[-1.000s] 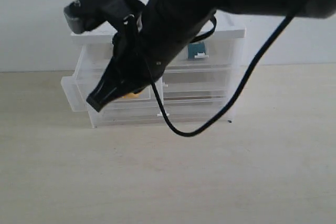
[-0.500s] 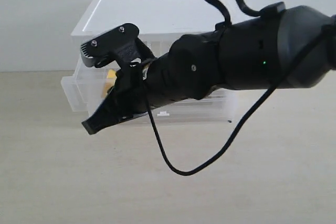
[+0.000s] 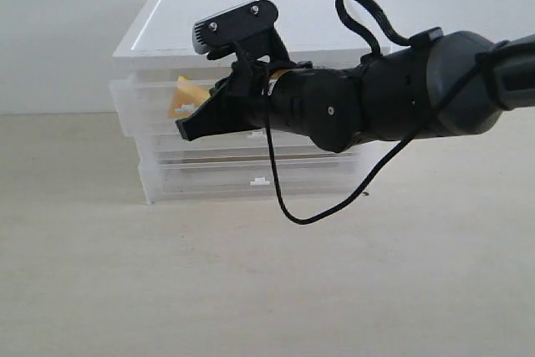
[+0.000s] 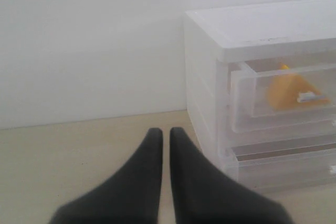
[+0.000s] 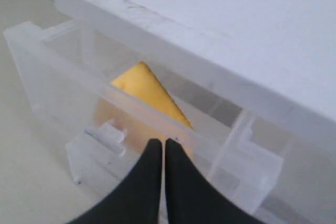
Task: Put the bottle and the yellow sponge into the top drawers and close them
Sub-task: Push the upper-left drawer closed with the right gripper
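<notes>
Closing of the top drawer is judged in hand: the right jaws, shut and empty, are set at its front, the yellow sponge lying just beyond their tips; a final inward push is possibly required, seating being unclear.

Cabinet: smooth white plastic top with a faint sheen. Top drawers: translucent frosted plastic, smooth, lightly glossy at the edges; handle tab of like plastic, whitish. Yellow sponge: matt yellow-orange, texture blurred behind the drawer wall. Bench: pale wood-look surface, fine grain, matt. Right gripper and left gripper: jaws matt black, smooth; plastic or rubber not determinable. Arm shell: dark, smooth, satin. Cable: black, smooth jacket. Wall: plain white, matt
</notes>
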{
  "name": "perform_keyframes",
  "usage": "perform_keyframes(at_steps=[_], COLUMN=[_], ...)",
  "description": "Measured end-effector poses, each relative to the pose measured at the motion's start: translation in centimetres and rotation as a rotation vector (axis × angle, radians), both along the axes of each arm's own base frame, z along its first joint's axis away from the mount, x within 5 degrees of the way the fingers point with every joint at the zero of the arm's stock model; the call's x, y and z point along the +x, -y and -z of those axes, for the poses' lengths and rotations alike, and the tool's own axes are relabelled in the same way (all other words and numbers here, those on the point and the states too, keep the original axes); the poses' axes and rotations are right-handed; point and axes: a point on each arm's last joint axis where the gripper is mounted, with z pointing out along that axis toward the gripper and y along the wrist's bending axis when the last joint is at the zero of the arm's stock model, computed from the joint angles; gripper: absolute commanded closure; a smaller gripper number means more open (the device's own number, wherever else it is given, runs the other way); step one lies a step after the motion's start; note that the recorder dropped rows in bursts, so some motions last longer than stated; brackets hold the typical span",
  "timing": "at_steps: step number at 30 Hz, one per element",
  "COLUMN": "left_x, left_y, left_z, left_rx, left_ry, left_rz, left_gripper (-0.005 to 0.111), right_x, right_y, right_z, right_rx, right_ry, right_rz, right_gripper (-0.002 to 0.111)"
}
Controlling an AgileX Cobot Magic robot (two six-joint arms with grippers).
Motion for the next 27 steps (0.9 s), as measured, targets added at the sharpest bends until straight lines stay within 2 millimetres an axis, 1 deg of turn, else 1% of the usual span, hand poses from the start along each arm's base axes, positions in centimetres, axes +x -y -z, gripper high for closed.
perform_keyframes(at_steps=[6, 13, 19, 24, 27], left_x=[0.0, 0.0, 0.0, 0.0, 0.0], left_y=[0.0, 0.0, 0.0, 0.0, 0.0], left_z=[0.0, 0.0, 0.0, 0.0, 0.0], left_rx=[0.0, 0.003, 0.003, 0.003, 0.003], left_ry=[0.0, 0.001, 0.001, 0.001, 0.001], left_rz=[0.0, 0.002, 0.002, 0.002, 0.002], left_gripper=[0.103, 0.103, 0.103, 0.103, 0.103], right_x=[0.7, 2.0, 1.8, 0.8, 0.1], right_y=[0.3, -0.9, -0.9, -0.6, -0.9], right_z=[0.0, 0.4, 0.4, 0.1, 0.7], right_rx=[0.037, 0.037, -0.006, -0.082, -0.095], right_ry=[0.05, 0.039, 0.002, -0.08, -0.077], right_rz=[0.029, 0.024, 0.004, -0.036, -0.053], right_gripper=[0.108, 0.108, 0.108, 0.108, 0.108])
